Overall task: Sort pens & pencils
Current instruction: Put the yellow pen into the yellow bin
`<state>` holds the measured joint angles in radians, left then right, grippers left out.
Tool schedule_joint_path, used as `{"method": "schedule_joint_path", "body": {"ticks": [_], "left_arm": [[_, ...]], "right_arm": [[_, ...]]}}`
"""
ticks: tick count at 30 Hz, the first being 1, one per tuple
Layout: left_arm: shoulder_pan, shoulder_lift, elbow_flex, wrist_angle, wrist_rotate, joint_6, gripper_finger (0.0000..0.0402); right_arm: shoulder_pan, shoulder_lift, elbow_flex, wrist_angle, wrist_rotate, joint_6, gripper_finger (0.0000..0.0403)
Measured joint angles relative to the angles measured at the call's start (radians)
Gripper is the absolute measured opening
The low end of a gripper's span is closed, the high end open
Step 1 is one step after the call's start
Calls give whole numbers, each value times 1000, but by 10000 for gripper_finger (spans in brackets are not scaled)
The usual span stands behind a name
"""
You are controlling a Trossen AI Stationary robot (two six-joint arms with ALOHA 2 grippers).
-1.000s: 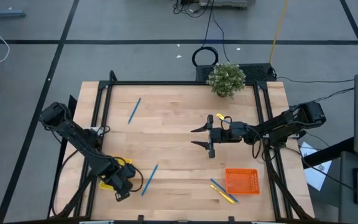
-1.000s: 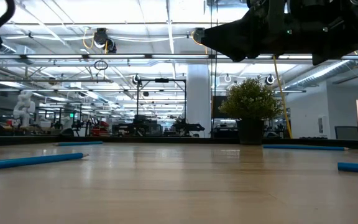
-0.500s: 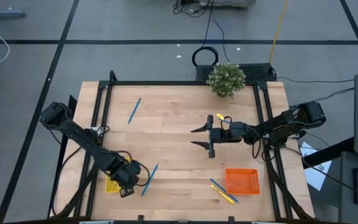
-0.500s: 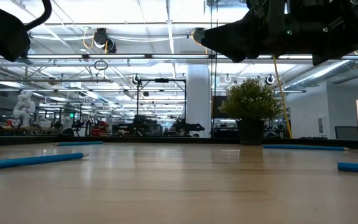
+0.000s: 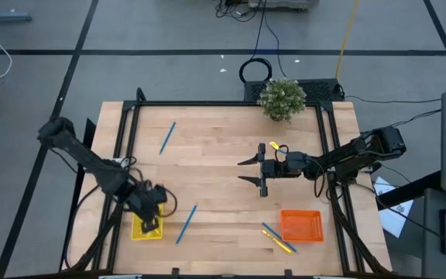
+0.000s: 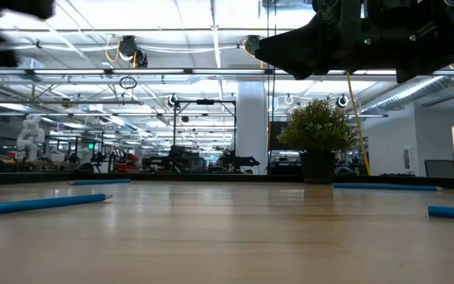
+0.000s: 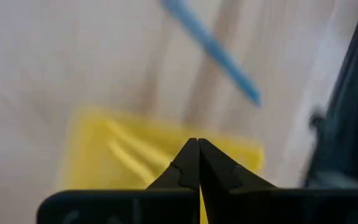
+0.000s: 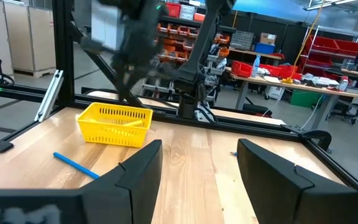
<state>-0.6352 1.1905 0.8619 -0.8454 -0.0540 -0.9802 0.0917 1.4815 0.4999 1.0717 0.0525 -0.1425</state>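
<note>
My left gripper (image 5: 152, 219) hangs shut over the yellow basket (image 5: 141, 229) near the table's near-left corner. In the left wrist view its fingertips (image 7: 197, 163) meet with nothing between them, above pencils (image 7: 128, 159) lying in the yellow basket (image 7: 98, 149). One blue pen (image 5: 186, 223) lies on the table just right of that basket, another pen (image 5: 167, 137) toward the far left. A pen and a pencil (image 5: 279, 239) lie beside the orange basket (image 5: 300, 225). My right gripper (image 5: 248, 170) waits open above mid-table, fingers level, pointing left.
A potted plant (image 5: 283, 98) stands at the far edge. A short yellow piece (image 5: 276, 146) lies beside the right arm. A dark frame (image 5: 223, 103) runs along the table's edges. In the low view, pens (image 6: 38, 203) lie flat on the wood.
My left gripper has risen from low over the yellow basket and drawn a little toward the far edge, its arm folding back to the left. The basket, mostly covered before, now shows. The right arm has kept still.
</note>
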Motion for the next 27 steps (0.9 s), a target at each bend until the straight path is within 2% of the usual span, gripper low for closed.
{"method": "schedule_joint_path", "body": {"ticks": [6, 10, 14, 19, 22, 27], "left_arm": [[73, -184, 0, 67, -413, 308, 2], [124, -270, 0, 220, -576, 553, 8], [168, -292, 0, 426, -590, 775, 2], [209, -262, -72, 716, -498, 959, 16], [242, -254, -174, 868, -449, 1006, 25], [313, -256, -340, 1103, -442, 1002, 27]], "right_arm": [[0, 0, 0, 1, 0, 0, 199], [0, 0, 0, 7, 0, -1, 199], [0, 0, 0, 15, 0, -2, 199], [0, 0, 0, 16, 0, -2, 199], [1, 0, 0, 16, 0, -2, 199], [1, 0, 0, 21, 0, -2, 199]]}}
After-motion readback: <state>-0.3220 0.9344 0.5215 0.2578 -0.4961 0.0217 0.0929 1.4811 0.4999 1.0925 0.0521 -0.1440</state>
